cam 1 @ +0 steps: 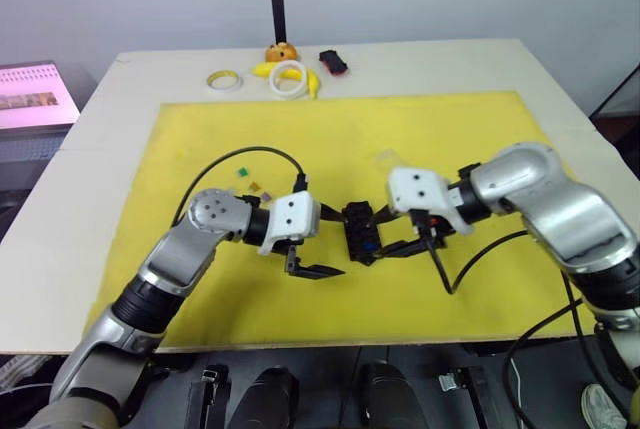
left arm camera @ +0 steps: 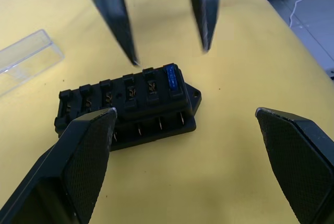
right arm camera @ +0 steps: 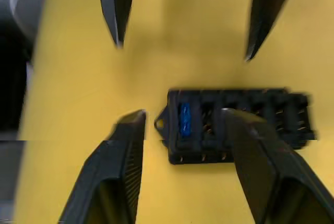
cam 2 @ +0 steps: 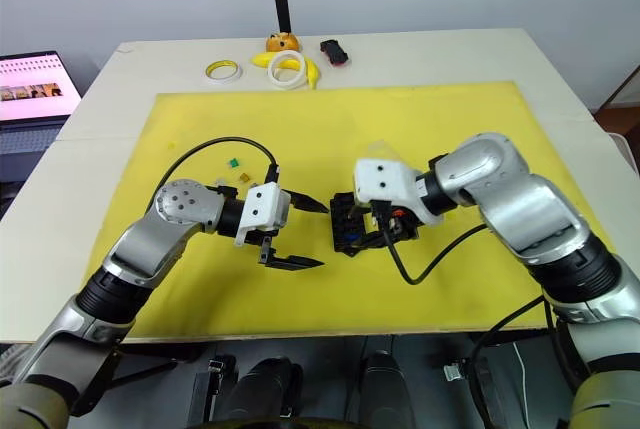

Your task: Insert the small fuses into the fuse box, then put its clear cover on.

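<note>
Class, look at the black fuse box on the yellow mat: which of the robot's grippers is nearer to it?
Right. The right gripper hangs directly at the fuse box, its fingers beside the blue-fuse end. The left gripper sits open a short gap to the box's left.

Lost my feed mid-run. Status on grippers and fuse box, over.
Left gripper open, empty, beside the fuse box. Right gripper open at its blue-fuse end. One blue fuse seated. Clear cover off, on mat. Nothing blocking.
</note>
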`<action>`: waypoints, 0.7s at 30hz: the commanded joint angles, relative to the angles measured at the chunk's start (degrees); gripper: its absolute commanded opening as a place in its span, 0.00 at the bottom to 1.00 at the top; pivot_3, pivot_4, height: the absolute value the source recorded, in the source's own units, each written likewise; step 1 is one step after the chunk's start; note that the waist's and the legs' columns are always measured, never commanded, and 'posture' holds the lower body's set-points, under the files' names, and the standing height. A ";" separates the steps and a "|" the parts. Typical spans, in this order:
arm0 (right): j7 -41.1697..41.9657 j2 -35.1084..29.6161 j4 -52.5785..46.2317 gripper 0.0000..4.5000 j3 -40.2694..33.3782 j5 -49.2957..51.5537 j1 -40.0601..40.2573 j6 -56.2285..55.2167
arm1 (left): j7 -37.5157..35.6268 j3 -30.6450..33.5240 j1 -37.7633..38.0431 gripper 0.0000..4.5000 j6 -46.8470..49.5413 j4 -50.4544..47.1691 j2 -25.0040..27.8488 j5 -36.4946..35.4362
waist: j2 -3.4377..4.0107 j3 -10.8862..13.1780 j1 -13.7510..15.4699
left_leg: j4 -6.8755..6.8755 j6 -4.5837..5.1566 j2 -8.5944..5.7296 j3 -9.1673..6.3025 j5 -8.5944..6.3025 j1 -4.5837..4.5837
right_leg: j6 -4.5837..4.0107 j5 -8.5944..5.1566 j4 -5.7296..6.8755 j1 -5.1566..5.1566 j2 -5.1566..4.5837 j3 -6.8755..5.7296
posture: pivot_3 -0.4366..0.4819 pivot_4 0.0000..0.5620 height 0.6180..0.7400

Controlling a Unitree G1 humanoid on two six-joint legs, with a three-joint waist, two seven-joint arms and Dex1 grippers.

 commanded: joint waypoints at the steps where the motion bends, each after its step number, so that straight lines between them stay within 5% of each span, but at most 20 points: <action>1: -2.16 2.11 0.64 0.51 -7.06 4.75 3.95 -1.80 | -0.90 0.85 -0.92 1.00 -1.13 -1.11 -0.45 -1.42 | -0.01 -0.01 0.02 | 0.00 0.00 0.00 -0.01 0.00 0.00 | 0.00 0.00 0.00 0.02 0.00 -0.01 | 0.48 0.27 1.00; 5: -5.08 7.46 4.59 0.51 -12.64 8.18 10.50 -7.26 | -1.29 1.11 -1.51 1.00 -1.12 0.20 -0.73 -1.55 | -0.01 -0.01 -0.05 | 0.02 0.00 0.00 0.00 0.00 0.01 | 0.00 0.00 0.02 0.02 0.00 -0.01 | 0.48 0.27 1.00; 8: -5.26 10.17 6.53 0.33 -14.48 9.70 15.15 -11.41 | -1.40 1.10 -2.13 1.00 -1.44 1.34 -1.19 -1.42 | -0.01 -0.01 -0.02 | 0.03 0.00 0.00 0.00 0.00 0.02 | 0.00 0.00 0.02 0.03 0.00 -0.02 | 0.48 0.27 1.00; 11: -4.75 11.71 7.47 0.01 -14.82 10.37 19.10 -14.71 | -1.43 1.17 -2.50 1.00 -1.59 1.94 -1.46 -1.42 | -0.01 -0.01 -0.11 | 0.04 0.00 -0.02 0.00 0.00 0.02 | 0.00 0.00 0.03 0.03 -0.01 -0.02 | 0.48 0.27 1.00; 21: -9.16 12.82 8.85 0.01 -11.60 6.87 20.82 -17.44 | -1.49 0.93 -2.09 1.00 -2.50 2.07 -0.91 -0.54 | -0.01 -0.01 -0.15 | 0.04 -0.01 -0.02 -0.01 0.01 0.04 | 0.01 0.01 0.04 0.04 0.01 -0.02 | 0.48 0.27 1.00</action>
